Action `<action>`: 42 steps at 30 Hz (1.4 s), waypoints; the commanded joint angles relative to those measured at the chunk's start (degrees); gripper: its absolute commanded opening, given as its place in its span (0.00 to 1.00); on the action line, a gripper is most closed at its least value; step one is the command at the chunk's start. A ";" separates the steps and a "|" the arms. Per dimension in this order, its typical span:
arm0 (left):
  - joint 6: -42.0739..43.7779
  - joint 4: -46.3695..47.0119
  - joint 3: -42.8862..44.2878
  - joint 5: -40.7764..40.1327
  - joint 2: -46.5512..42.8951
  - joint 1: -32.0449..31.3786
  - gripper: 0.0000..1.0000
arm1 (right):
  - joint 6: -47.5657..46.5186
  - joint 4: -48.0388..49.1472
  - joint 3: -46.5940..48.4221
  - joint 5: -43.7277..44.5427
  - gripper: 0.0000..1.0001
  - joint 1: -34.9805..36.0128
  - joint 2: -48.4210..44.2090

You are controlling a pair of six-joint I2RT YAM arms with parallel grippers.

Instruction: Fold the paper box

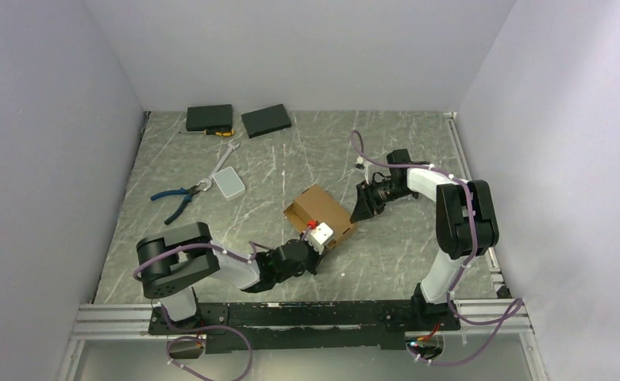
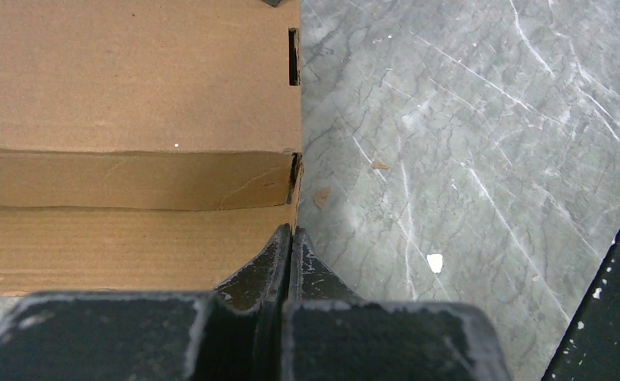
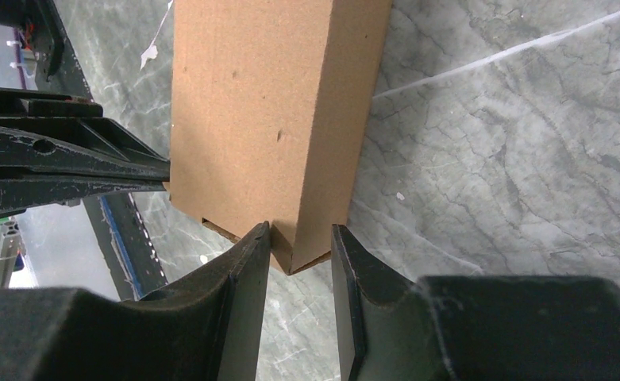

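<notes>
Near the middle of the grey desk (image 1: 417,151) lies the paper box (image 1: 320,208), turned a bit sideways, between the two arms. It is plain brown cardboard with little ridges in it. It looks mostly folded up into a low, flat carton, though its far left end may be open. I think it is very light, so a push would make it slide on the smooth desk. The walls are stiff, but they bend easily along the fold lines. They could get a dent or a tear if squeezed too hard. A good place to take hold is a thin wall or a flap edge close to a corner, where a tool can pinch one layer. The broad top is too wide to grab. One tool should hold the box so it does not slide while the other bends a flap. The left tool (image 2: 291,238) has its two fingers pressed tight together, with nothing seen between them. Its tip sits right at a corner of the box. The right tool (image 3: 300,238) has its fingers partly apart around another corner. Both fingers seem to touch the cardboard, so I think it is pinching that corner. No name, label or writing shows on the box. I see no tape on it either.
</notes>
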 commanded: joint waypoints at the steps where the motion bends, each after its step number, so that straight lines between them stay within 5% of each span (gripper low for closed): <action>1: -1.36 4.21 -1.07 1.03 0.72 0.08 0.00 | -2.39 1.79 0.39 6.32 0.36 0.27 2.00; 42: -5.47 8.50 -2.56 2.88 1.92 1.67 0.00 | -2.54 1.70 0.44 6.21 0.36 0.45 1.96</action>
